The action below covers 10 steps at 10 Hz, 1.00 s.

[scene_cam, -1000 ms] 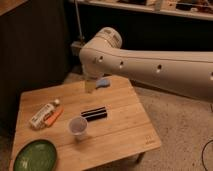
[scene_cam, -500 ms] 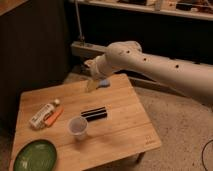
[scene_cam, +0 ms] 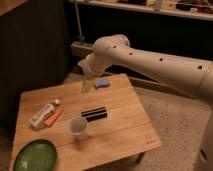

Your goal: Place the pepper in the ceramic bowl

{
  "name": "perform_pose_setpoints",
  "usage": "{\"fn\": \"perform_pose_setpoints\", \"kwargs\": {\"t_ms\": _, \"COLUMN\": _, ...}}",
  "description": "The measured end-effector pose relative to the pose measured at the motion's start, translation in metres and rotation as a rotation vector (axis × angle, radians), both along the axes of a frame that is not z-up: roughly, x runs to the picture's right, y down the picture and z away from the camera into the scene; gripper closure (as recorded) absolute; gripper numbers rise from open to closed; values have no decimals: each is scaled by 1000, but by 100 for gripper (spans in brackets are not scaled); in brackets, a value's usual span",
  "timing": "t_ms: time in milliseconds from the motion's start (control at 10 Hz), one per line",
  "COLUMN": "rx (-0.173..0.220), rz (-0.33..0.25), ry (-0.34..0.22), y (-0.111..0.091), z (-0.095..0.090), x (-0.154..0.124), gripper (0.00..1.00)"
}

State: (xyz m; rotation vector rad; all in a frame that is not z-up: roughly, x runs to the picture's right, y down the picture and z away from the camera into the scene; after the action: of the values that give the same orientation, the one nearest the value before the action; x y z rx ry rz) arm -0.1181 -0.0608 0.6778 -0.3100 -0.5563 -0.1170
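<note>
The small orange pepper (scene_cam: 55, 117) lies on the left part of the wooden table (scene_cam: 125, 125), right beside a white printed tube (scene_cam: 42, 114). The green ceramic bowl (scene_cam: 34, 155) sits at the table's front left corner and has nothing in it. My gripper (scene_cam: 87, 85) hangs from the white arm (scene_cam: 150, 60) above the back middle of the table, next to a blue sponge (scene_cam: 102, 82). It is well behind and to the right of the pepper and holds nothing that I can see.
A translucent plastic cup (scene_cam: 78, 127) stands near the table's middle, between the gripper and the bowl. A flat black object (scene_cam: 94, 113) lies just behind the cup. A dark cabinet stands behind the table at the left, and speckled floor is at the right.
The arm's big joint swung right and then back left. The gripper stayed over the back of the table, ending slightly lower and to the left. The objects have not moved.
</note>
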Motion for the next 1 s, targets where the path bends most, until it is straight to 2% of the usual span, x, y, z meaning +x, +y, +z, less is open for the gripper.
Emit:
{"fn": "perform_pose_setpoints", "kwargs": {"t_ms": 300, "rx": -17, "rz": -61, "ry": -14, "y": 13, "z": 25, "x": -11, "gripper": 20}}
{"fn": "perform_pose_setpoints", "kwargs": {"t_ms": 600, "rx": -25, "rz": -93, "ry": -57, "y": 28, "z": 45, "x": -28, "gripper": 20}}
{"fn": "perform_pose_setpoints", "kwargs": {"t_ms": 1000, "rx": -14, "rz": -126, "ry": -95, "y": 36, "z": 52, "x": -43, "gripper": 20}}
